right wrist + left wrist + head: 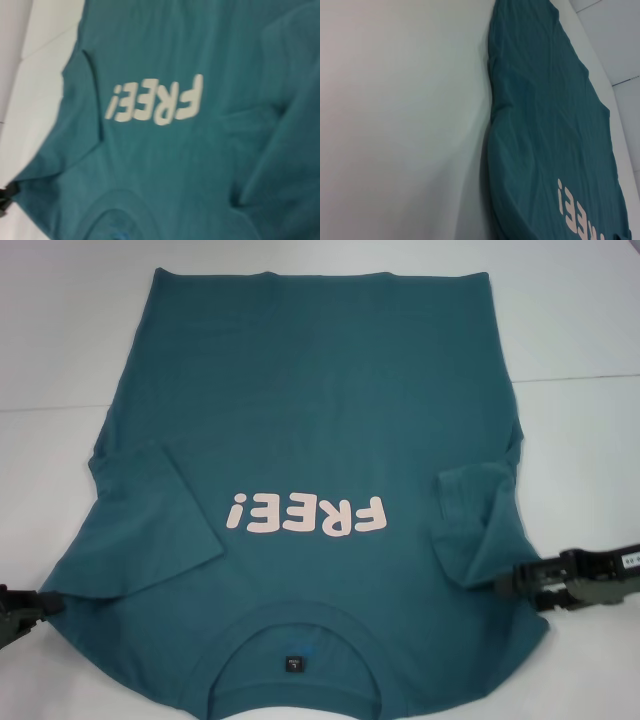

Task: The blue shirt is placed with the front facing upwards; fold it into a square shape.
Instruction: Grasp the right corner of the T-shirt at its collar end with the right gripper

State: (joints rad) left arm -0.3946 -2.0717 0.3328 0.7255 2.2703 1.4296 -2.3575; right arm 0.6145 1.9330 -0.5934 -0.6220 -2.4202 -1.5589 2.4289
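Head view: smooth teal blue shirt point(310, 420), sleeves folded inward, one shoulder edge clenched by left tool point(40, 602) and right tool point(512, 582) open above the cloth.

From my left wrist I see the blue shirt point(545, 115) lying flat on the white table point(400, 120), its long side edge running alongside bare tabletop. Soft wrinkles run down the cloth near that edge. Part of the pale print point(572, 212) shows on the fabric, cut off by the frame's edge.
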